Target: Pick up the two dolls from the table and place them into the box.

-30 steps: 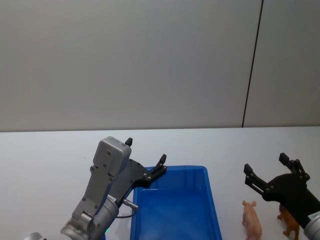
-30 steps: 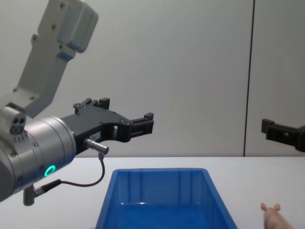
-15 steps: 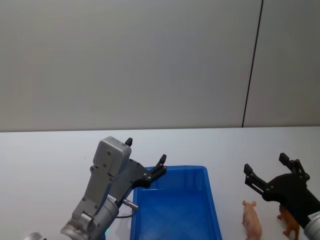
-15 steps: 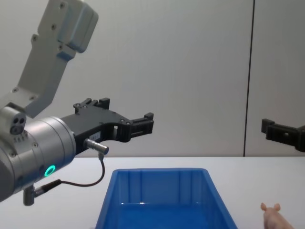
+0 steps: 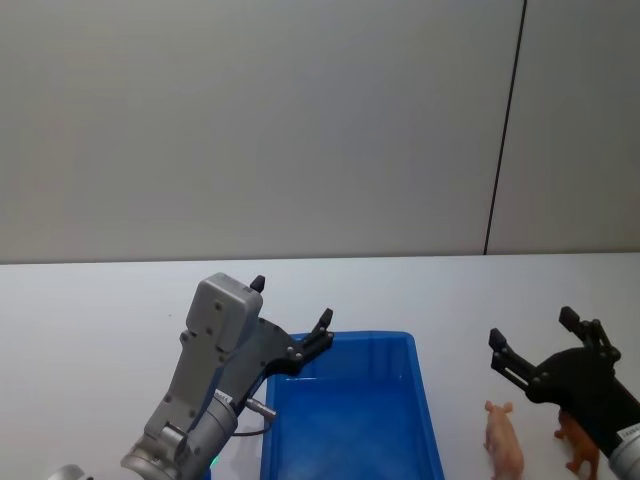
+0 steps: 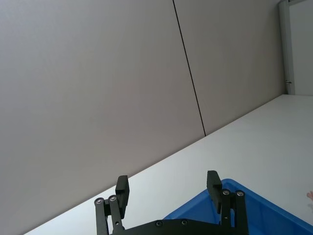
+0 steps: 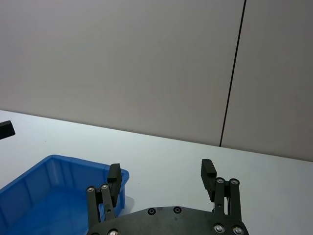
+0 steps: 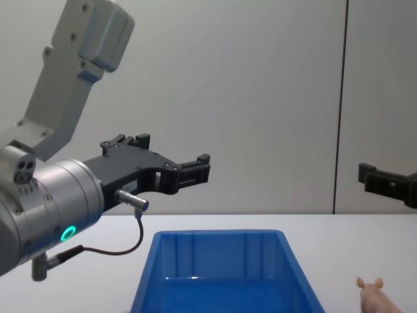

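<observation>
Pig [image 5: 503, 452], pale pink, stands on the white table [image 5: 100, 320] at the near right, just beside the blue box [image 5: 350, 420]. The brown toy animal [image 5: 577, 445] is close on its other side, partly hidden by the right gripper [image 5: 531, 328]. That gripper hovers above both with fingers spread and empty. Farther left, the left gripper [image 5: 291, 300], likewise spread and holding nothing, hangs over the box's far left corner.

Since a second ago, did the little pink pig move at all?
No. The pig keeps the same spot, just right of the blue box, with the same gap to its wall in the head view.
</observation>
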